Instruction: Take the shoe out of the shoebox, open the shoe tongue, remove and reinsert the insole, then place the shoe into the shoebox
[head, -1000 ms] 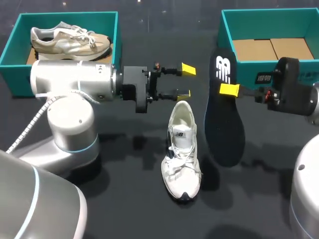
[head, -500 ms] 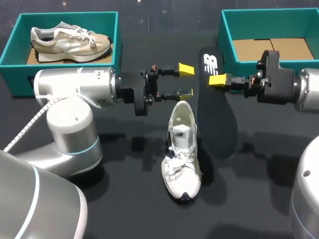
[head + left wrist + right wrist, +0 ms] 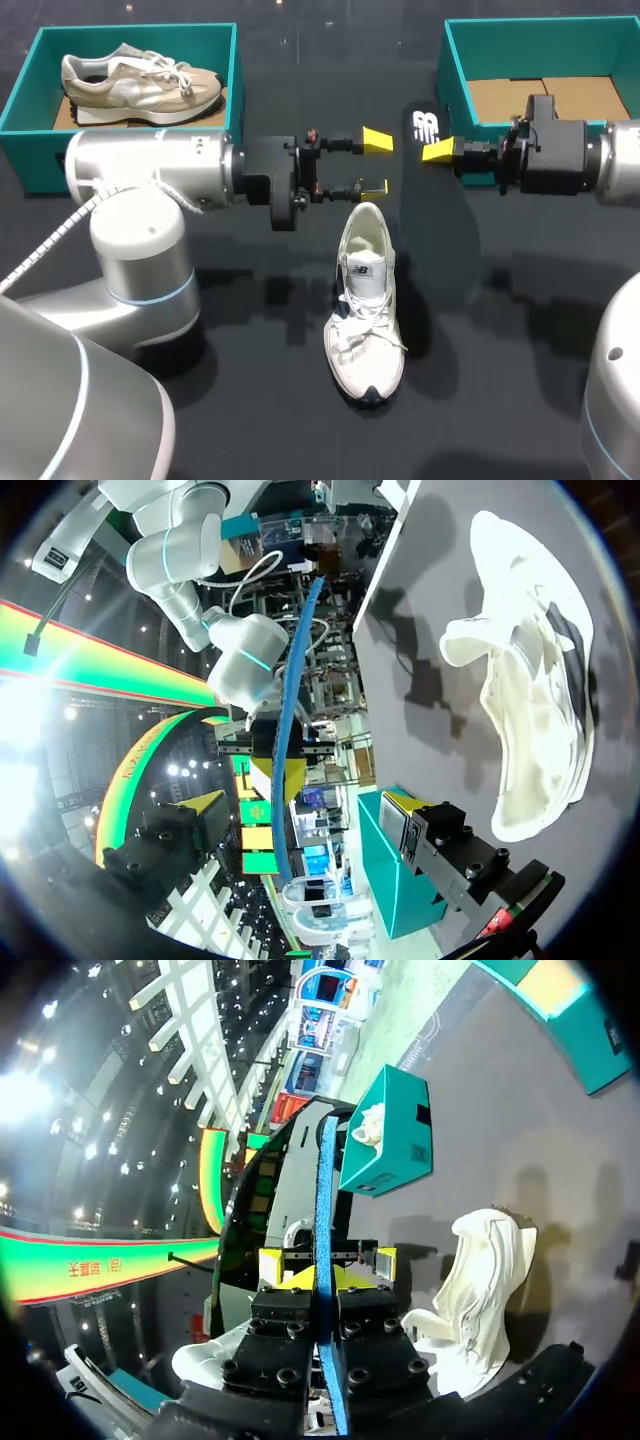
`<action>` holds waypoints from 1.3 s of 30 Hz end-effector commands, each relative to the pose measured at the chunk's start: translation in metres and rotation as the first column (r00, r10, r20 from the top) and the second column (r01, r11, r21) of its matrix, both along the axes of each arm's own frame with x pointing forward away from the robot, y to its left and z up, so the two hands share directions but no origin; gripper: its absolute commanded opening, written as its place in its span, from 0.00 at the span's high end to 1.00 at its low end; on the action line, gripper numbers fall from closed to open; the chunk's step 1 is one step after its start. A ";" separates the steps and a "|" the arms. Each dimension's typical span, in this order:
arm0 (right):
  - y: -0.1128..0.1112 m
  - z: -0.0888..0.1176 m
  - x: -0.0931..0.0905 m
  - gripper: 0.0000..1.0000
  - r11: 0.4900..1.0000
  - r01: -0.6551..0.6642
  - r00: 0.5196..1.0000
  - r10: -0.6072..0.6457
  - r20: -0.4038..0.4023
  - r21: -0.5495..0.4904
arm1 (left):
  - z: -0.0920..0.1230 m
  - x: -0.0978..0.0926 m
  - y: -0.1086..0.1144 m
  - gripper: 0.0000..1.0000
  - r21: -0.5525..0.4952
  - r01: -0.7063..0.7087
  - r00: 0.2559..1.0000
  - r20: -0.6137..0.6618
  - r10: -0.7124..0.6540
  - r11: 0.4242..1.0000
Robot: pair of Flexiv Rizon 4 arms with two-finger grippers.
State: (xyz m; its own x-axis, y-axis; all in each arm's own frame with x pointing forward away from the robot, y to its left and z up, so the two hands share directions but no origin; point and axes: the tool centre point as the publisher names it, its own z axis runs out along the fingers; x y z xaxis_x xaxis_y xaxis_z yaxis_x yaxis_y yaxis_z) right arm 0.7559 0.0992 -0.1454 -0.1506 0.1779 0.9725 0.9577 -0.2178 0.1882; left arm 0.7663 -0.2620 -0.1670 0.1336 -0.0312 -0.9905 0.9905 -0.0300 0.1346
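1. My right gripper (image 3: 437,152) is clamped tight on the dark insole (image 3: 437,240), near one end.
2. My left gripper (image 3: 376,163) stands wide open, holding nothing.
3. The white shoe (image 3: 366,300) rests on the table just below my left fingers, with the insole close beside it.

The white lace-up shoe (image 3: 366,300) stands on its sole at the table's middle, toe toward 6 o'clock, heel toward 12, its mouth open. The dark insole (image 3: 437,240), with a white logo at its 12 o'clock end, hangs above the table at the shoe's 2 o'clock, clamped near that end by the right gripper (image 3: 440,152). The teal shoebox (image 3: 540,45), its brown cardboard floor showing, sits at 1 o'clock.
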 end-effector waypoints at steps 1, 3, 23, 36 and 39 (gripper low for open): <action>0.001 -0.004 0.020 1.00 0.999 0.036 0.999 -0.036 -0.034 0.015 | 0.002 0.002 0.004 0.00 0.004 0.007 1.000 -0.003 -0.007 1.000; 0.001 -0.004 0.020 1.00 0.999 0.036 0.999 -0.036 -0.034 0.015 | 0.002 0.002 0.004 0.00 0.004 0.007 1.000 -0.003 -0.007 1.000; 0.009 -0.012 0.041 1.00 0.994 0.106 0.985 -0.103 -0.136 0.015 | 0.002 0.003 -0.010 0.00 -0.003 0.021 1.000 -0.017 -0.021 1.000; 0.019 -0.019 0.053 1.00 0.987 0.137 0.973 -0.118 -0.199 0.082 | -0.001 0.008 -0.017 0.31 -0.017 0.034 0.999 -0.022 -0.035 0.999; 0.022 -0.021 0.056 1.00 0.986 0.139 0.972 -0.119 -0.203 0.087 | -0.001 0.009 -0.018 0.42 -0.017 0.036 0.999 -0.024 -0.036 0.999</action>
